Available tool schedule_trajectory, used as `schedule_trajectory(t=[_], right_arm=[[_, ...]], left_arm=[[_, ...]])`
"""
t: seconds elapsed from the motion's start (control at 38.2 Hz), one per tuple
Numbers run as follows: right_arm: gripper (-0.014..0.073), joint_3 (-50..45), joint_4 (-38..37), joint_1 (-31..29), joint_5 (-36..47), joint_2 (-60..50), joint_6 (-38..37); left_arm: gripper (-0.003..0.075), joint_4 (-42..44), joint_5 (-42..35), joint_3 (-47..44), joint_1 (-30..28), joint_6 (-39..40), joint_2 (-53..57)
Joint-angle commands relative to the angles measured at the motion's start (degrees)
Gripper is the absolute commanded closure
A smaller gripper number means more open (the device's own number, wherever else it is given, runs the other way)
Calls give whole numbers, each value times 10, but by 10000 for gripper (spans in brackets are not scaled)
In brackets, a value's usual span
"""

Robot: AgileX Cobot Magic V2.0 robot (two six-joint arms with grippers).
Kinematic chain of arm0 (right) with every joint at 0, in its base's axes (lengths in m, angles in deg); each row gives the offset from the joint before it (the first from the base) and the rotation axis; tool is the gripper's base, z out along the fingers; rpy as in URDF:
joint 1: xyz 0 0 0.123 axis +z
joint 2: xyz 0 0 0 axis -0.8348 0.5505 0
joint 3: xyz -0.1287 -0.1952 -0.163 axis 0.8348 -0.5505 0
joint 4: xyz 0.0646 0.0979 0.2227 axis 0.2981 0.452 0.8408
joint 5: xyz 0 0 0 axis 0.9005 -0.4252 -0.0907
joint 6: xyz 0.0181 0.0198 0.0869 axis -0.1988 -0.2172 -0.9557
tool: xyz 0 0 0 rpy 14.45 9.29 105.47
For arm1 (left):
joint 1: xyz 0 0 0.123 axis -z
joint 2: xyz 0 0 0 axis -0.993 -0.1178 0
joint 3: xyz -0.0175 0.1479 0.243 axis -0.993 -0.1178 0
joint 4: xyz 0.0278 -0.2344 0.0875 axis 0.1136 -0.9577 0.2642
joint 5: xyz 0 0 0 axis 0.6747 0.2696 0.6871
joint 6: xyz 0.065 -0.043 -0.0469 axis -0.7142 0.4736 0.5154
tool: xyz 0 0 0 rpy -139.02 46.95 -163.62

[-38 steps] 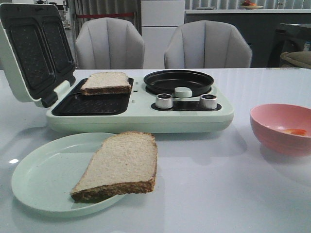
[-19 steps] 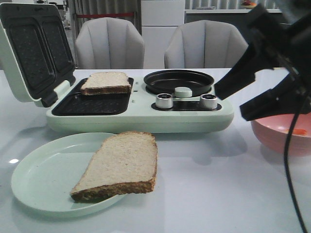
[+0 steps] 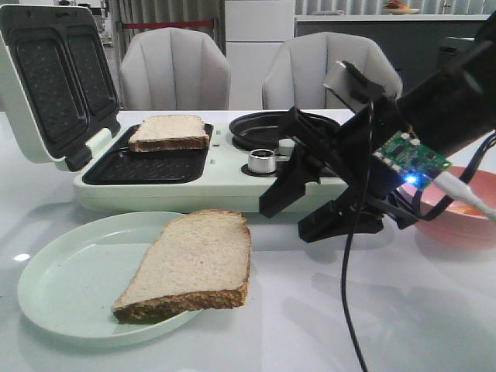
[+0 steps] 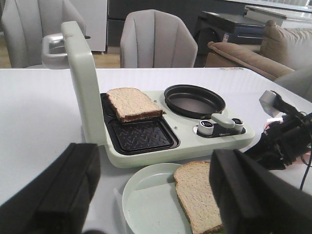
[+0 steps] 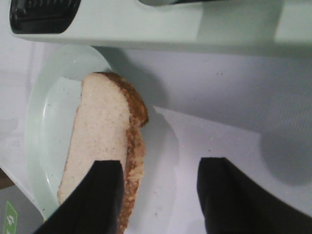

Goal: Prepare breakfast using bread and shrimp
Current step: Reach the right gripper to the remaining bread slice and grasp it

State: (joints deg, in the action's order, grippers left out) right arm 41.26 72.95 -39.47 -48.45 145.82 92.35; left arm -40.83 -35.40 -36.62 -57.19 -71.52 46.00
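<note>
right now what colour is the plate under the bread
Pale mint green; the plate under the bread shows best in the front view.

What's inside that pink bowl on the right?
The right arm covers part of the pink bowl in the front view. Only a small orange patch inside shows, too little to identify. The rest of the inside is hidden.

Pale green sandwich maker point(image 3: 217, 190) with lid point(image 3: 46, 77) raised at far left. Round black pan point(image 3: 263, 128) on its right half. Green plate point(image 3: 70, 287) nearer; pink bowl point(image 3: 484, 221) right; two grey chairs point(image 3: 174, 70) beyond.
</note>
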Motion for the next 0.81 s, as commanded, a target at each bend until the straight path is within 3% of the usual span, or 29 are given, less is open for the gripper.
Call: schedule_trajectory(t=[0.0,0.42,0.78], right_arm=[[147,28,35,6,-32,-4,14],[153,73,72,45,-30,58,14],[356,85,88,45,-51,58,14]], left_arm=[[192,-2,-46,15,5,0,-7],[192,-2,-46,15,5,0,-7],[192,-2,-46,15,5,0,-7]])
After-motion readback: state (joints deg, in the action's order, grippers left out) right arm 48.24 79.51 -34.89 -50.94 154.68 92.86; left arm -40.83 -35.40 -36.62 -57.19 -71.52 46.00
